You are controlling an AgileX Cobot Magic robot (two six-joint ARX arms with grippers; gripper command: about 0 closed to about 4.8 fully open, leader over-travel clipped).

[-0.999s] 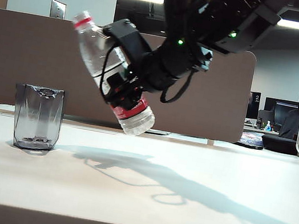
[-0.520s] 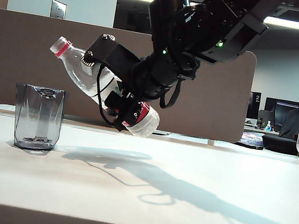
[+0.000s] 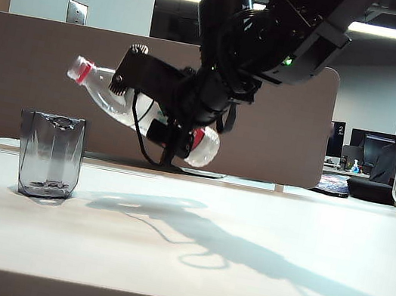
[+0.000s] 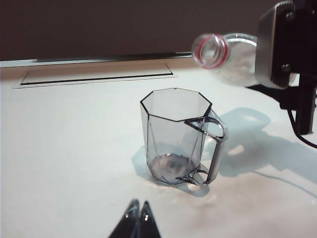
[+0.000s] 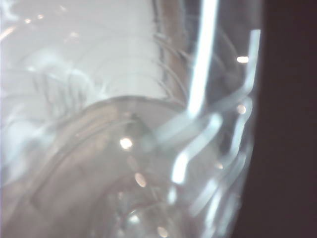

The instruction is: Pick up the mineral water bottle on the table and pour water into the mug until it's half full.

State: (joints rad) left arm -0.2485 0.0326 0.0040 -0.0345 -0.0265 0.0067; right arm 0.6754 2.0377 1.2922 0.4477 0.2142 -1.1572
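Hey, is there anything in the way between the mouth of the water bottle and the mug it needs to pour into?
Nothing visible. The right gripper holds the mineral water bottle tilted, its open mouth up and to the right of the mug, with only air between. The left gripper, shut, sits low on the mug's near side.

A: Exterior camera sits low at the desk's front edge, nearly level with the top, facing the rear partition.

B: Left wrist camera looks down and forward over the desk from mid-height, closed left claw tips in its foreground. Shares the mug and bottle mouth with exterior.

A: Right wrist camera: pressed against the bottle wall, blurred.
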